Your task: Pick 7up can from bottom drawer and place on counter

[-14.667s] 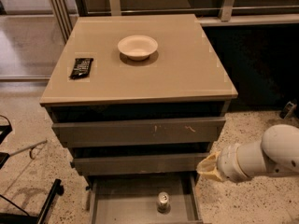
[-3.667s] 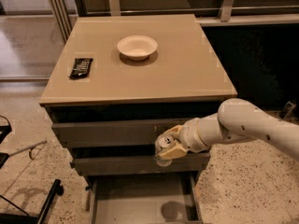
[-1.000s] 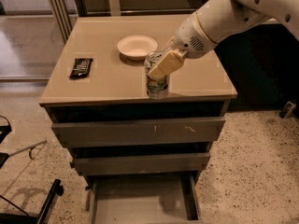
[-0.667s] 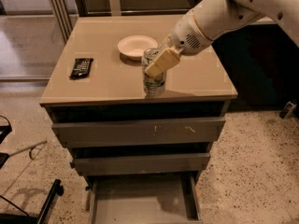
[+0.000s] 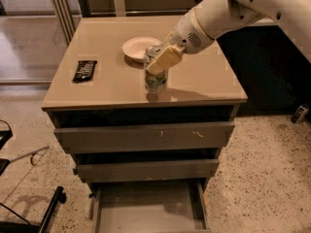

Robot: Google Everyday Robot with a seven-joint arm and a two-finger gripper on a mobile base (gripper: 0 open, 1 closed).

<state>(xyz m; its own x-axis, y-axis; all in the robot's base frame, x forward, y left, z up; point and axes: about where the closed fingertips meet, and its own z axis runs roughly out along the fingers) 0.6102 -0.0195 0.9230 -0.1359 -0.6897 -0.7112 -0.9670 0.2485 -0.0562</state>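
Note:
The 7up can (image 5: 155,80) is held upright just above the tan counter (image 5: 204,81), near its front edge and just in front of the cream bowl. My gripper (image 5: 159,62) reaches in from the upper right and is shut on the can's upper part; a cream finger (image 5: 163,60) covers its near side. The bottom drawer (image 5: 148,208) is pulled out below and its grey floor is bare.
A cream bowl (image 5: 139,47) sits on the counter behind the can. A black remote-like object (image 5: 84,70) lies at the counter's left. Two grey drawers (image 5: 143,137) above the bottom one are closed. A black wheeled stand (image 5: 51,210) is on the floor at the left.
The can has gone from the bottom drawer up to just above the counter in my gripper. Over the last second the gripper and can shifted slightly left and back, near the bowl.

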